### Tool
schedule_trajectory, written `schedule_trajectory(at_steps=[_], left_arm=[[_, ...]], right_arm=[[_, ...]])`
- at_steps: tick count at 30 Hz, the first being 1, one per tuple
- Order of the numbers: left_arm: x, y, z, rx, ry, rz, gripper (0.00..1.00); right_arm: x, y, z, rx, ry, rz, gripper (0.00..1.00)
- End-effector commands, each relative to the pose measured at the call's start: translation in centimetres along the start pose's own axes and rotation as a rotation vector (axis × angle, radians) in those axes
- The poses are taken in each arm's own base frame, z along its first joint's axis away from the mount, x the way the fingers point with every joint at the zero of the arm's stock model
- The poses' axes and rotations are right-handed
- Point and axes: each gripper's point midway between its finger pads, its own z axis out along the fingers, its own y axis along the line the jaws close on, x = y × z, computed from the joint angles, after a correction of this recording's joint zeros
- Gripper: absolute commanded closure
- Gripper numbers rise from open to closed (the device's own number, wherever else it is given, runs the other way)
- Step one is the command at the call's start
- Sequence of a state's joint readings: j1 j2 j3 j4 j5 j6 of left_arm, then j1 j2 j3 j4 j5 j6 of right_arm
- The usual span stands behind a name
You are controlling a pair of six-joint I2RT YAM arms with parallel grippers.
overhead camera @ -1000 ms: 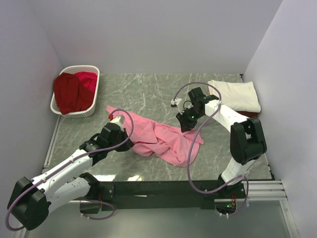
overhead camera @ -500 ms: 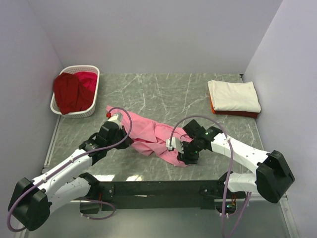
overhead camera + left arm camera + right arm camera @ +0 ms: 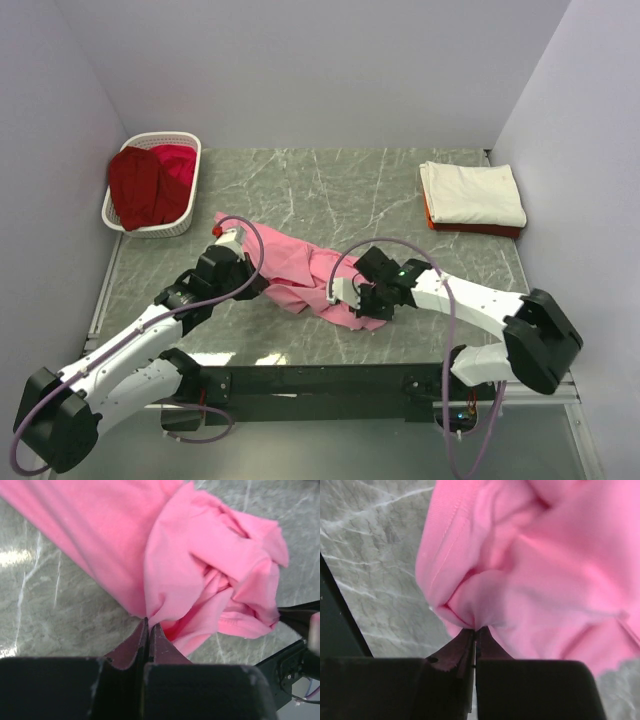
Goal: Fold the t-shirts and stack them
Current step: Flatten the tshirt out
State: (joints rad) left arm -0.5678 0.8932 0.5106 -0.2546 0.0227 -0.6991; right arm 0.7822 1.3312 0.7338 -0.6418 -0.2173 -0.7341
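A crumpled pink t-shirt [image 3: 300, 265] lies in the middle of the table. My left gripper [image 3: 262, 283] is shut on its near left edge; in the left wrist view the pink shirt [image 3: 200, 555] bunches out from the closed jaws of my left gripper [image 3: 149, 622]. My right gripper [image 3: 367, 300] is shut on the shirt's near right edge; in the right wrist view the pink cloth [image 3: 545, 570] is pinched at the tip of my right gripper [image 3: 476, 629]. A folded cream-white shirt [image 3: 472, 193] lies on an orange-red one [image 3: 433, 222] at the back right. Dark red [image 3: 133, 185] and crimson [image 3: 177, 170] shirts fill the basket.
A white slatted basket [image 3: 156, 228] stands at the back left corner. The grey marble table [image 3: 330, 190] is walled on three sides. A black frame rail [image 3: 330, 380] runs along the near edge.
My right arm has swung from behind the shirt down to its near right edge and shut on the cloth. My left gripper has stayed shut on the shirt's left edge.
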Motion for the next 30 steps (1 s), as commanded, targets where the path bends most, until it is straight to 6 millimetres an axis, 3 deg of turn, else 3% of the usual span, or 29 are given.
schedule_trajectory(at_steps=[1, 3, 4, 5, 6, 7, 8, 9, 11, 12, 13, 14, 15, 16, 17, 18, 19, 20, 21, 22, 23, 25, 26, 28, 29, 30], left_arm=[[-3.9, -3.1, -2.0, 0.107, -0.116, 0.075, 1.00], [-6.0, -5.5, -3.3, 0.177, -0.157, 0.142, 0.99], [-6.7, -6.4, -3.7, 0.206, -0.168, 0.167, 1.00], [-7.3, -7.2, -3.8, 0.228, -0.167, 0.212, 1.00], [-8.7, -9.6, -5.1, 0.306, -0.181, 0.243, 1.00], [-9.3, -10.9, -5.6, 0.344, -0.179, 0.269, 1.00], [-10.0, -12.1, -6.1, 0.384, -0.184, 0.304, 1.00], [-11.1, -14.7, -7.2, 0.471, -0.174, 0.333, 1.00], [-11.6, -17.5, -8.4, 0.560, -0.157, 0.390, 0.99], [-13.0, -19.9, -9.6, 0.612, -0.177, 0.421, 0.99], [-12.1, -21.8, -10.4, 0.665, -0.142, 0.458, 0.99], [-11.7, -23.1, -10.0, 0.681, -0.122, 0.502, 0.99], [-13.0, -25.8, -12.2, 0.735, -0.167, 0.544, 0.99], [-12.7, -27.2, -12.7, 0.750, -0.161, 0.575, 0.99], [-10.5, -29.0, -12.4, 0.783, -0.098, 0.626, 0.99], [-11.3, -31.3, -14.6, 0.835, -0.133, 0.648, 0.99], [-10.2, -33.0, -15.8, 0.880, -0.121, 0.671, 0.99], [-9.8, -33.9, -15.7, 0.886, -0.106, 0.680, 1.00], [-10.7, -35.4, -17.6, 0.925, -0.147, 0.681, 1.00], [-10.2, -36.4, -18.8, 0.961, -0.150, 0.684, 0.99], [-10.9, -37.0, -20.1, 0.981, -0.188, 0.671, 1.00], [-11.2, -37.3, -21.6, 1.006, -0.224, 0.655, 1.00], [-11.7, -36.3, -22.1, 0.976, -0.256, 0.625, 1.00], [-12.6, -34.7, -22.4, 0.923, -0.324, 0.582, 1.00], [-13.3, -33.1, -24.3, 0.919, -0.375, 0.538, 1.00], [-12.3, -30.6, -20.9, 0.801, -0.367, 0.507, 1.00]], right_arm=[[-2.0, -2.6, -5.4, 0.141, -0.071, -0.006, 1.00], [-3.0, -4.4, -9.1, 0.229, -0.131, -0.002, 1.00], [-2.1, -5.3, -10.6, 0.256, -0.132, 0.030, 1.00], [-3.0, -6.4, -12.9, 0.309, -0.179, 0.036, 1.00], [-3.2, -6.9, -14.8, 0.352, -0.220, 0.046, 1.00], [-2.5, -8.1, -16.5, 0.408, -0.234, 0.087, 1.00], [-3.1, -8.9, -18.8, 0.469, -0.272, 0.088, 1.00], [-3.1, -9.3, -20.7, 0.520, -0.301, 0.095, 1.00], [-3.3, -10.5, -24.7, 0.631, -0.355, 0.122, 1.00], [-3.4, -10.6, -26.6, 0.683, -0.384, 0.125, 1.00], [-3.6, -10.9, -28.4, 0.733, -0.416, 0.138, 1.00], [-3.5, -11.1, -31.7, 0.826, -0.457, 0.154, 1.00], [-3.5, -11.2, -33.4, 0.879, -0.482, 0.166, 1.00], [-3.7, -11.6, -35.7, 0.957, -0.527, 0.187, 1.00], [-3.8, -11.6, -38.5, 1.042, -0.560, 0.201, 1.00], [-3.3, -11.4, -40.7, 1.117, -0.582, 0.223, 1.00], [-3.8, -11.1, -43.8, 1.195, -0.648, 0.233, 1.00], [-4.0, -10.7, -45.4, 1.233, -0.679, 0.237, 1.00], [-3.9, -10.6, -46.8, 1.265, -0.699, 0.251, 1.00], [-4.3, -10.3, -48.0, 1.279, -0.738, 0.267, 1.00], [-5.2, -9.8, -49.9, 1.299, -0.784, 0.252, 1.00], [-6.4, -9.7, -51.1, 1.278, -0.843, 0.250, 1.00], [-7.3, -10.0, -51.8, 1.259, -0.869, 0.241, 1.00], [-9.4, -10.1, -51.4, 1.148, -0.926, 0.211, 1.00], [-10.2, -10.6, -50.7, 1.091, -0.941, 0.211, 1.00], [-11.1, -12.2, -48.8, 1.000, -0.945, 0.222, 1.00]])
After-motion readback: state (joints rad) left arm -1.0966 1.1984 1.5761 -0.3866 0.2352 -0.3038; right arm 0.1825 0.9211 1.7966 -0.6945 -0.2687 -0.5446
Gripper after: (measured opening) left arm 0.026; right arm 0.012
